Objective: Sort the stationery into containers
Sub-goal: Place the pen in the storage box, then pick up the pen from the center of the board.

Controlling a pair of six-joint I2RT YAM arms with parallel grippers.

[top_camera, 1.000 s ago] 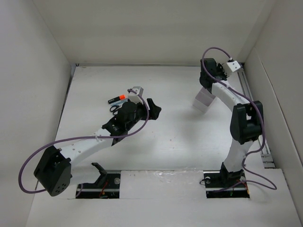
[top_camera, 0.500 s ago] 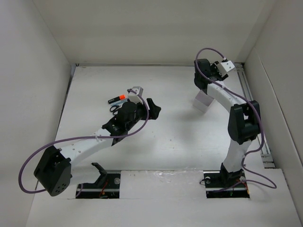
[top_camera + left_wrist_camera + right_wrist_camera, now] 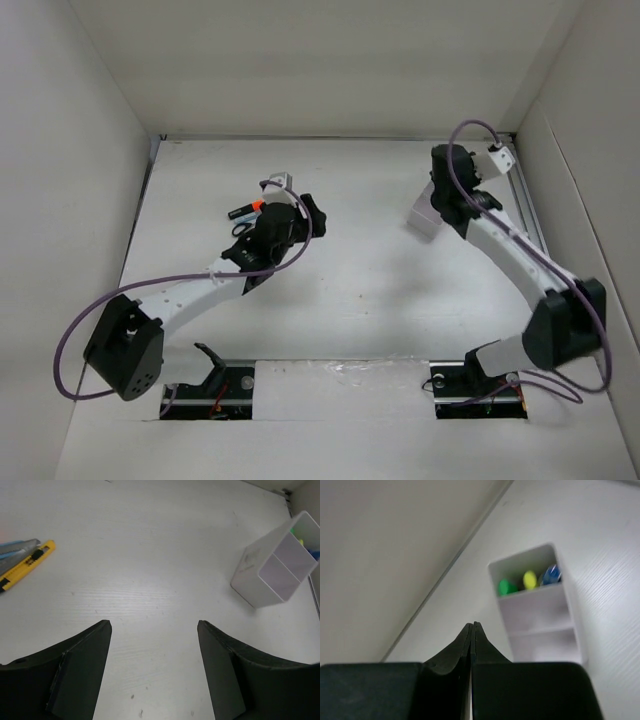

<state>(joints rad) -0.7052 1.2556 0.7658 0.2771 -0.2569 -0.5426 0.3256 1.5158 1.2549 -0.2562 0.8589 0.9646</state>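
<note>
The white three-compartment container (image 3: 424, 216) stands at the back right. Its far compartment holds a green end (image 3: 506, 587), a yellow end (image 3: 530, 579) and a blue end (image 3: 551, 574); the other two look empty. My right gripper (image 3: 471, 625) is shut on nothing, just short of the container, and sits beside it from above (image 3: 443, 205). An orange-and-black marker (image 3: 247, 210) and black-handled scissors (image 3: 242, 229) lie at the centre left. My left gripper (image 3: 308, 212) is open and empty (image 3: 152, 625), right of them. A yellow utility knife (image 3: 25, 562) and a grey item (image 3: 20, 547) lie to its left.
White walls close in the table on the left, back and right. A metal rail (image 3: 528, 215) runs along the right edge behind the container. Both arm bases sit at the near edge, with a purple cable looping off each arm.
The right gripper opened over the container and then shut; its arm has swung towards the near edge and to the right. The left gripper has shifted slightly left, towards the marker and scissors.
</note>
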